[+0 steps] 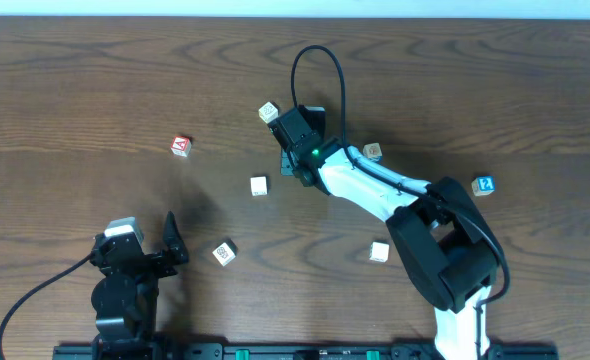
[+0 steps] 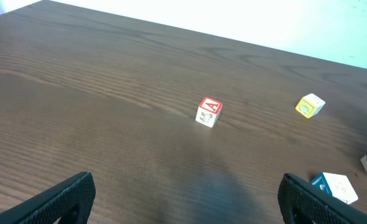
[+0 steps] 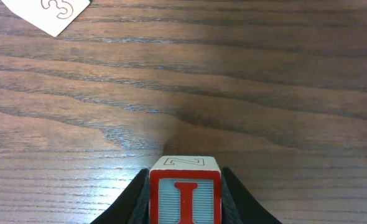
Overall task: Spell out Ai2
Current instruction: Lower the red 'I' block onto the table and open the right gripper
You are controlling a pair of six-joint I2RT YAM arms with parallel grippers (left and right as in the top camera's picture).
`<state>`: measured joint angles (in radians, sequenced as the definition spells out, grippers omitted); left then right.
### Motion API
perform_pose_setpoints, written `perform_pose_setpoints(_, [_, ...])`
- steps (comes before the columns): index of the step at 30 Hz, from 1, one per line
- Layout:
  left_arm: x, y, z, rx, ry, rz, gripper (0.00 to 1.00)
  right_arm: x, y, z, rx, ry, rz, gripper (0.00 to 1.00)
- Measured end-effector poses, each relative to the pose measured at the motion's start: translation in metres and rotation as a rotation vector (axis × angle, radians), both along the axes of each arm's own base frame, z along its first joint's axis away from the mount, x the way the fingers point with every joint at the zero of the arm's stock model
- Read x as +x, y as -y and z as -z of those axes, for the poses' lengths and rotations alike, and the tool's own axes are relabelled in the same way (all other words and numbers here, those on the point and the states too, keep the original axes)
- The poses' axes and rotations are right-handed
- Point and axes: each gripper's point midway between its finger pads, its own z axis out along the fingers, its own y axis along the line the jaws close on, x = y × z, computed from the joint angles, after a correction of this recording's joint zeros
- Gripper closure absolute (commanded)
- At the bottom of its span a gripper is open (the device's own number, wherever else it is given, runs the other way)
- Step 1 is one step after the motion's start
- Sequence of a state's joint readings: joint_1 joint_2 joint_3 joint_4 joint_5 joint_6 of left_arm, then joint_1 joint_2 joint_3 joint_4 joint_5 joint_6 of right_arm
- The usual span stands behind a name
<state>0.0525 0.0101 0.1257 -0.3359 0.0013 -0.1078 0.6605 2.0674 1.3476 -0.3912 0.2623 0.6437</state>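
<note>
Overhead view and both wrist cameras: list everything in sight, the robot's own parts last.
table: one, dark brown wood, under everything
A cube: one, red top, left of centre
I cube: one, pale face with red letter and red border, between the right gripper's fingers
2 cube: one, blue, far right
yellowish cube: one, upper middle, beside the right arm's end
pale cubes: four, cream or tan, scattered across the middle
cables: two, black, one looping above the right arm, one at the left arm
right arm: one, white and black, reaching to mid-table
left gripper: one, black, open, empty, near edge
right gripper: one, black, shut on the I cube
</note>
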Motion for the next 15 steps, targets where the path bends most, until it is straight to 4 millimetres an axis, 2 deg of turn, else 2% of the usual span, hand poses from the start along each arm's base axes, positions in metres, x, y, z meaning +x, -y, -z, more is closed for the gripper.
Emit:
perform_pose_setpoints(3, [0.0,0.0,0.0001,0.0,0.0,0.0,0.04,0.0,0.0,0.0,0.0,0.0,0.0,0.91])
perform_pose_setpoints(5, [0.0,0.0,0.0001,0.0,0.0,0.0,0.05,0.0,0.0,0.0,0.0,0.0,0.0,0.91])
perform_pose_setpoints(10, [0.0,0.0,0.0,0.0,0.0,0.0,0.05,0.0,0.0,0.0,0.0,0.0,0.0,0.79])
perform_pose_setpoints(12, [0.0,0.0,0.0,0.0,0.0,0.0,0.05,0.0,0.0,0.0,0.0,0.0,0.0,0.71])
perform_pose_setpoints(15, [0.0,0.0,0.0,0.0,0.0,0.0,0.05,0.0001,-0.0001,0.0,0.001,0.0,0.001,0.66])
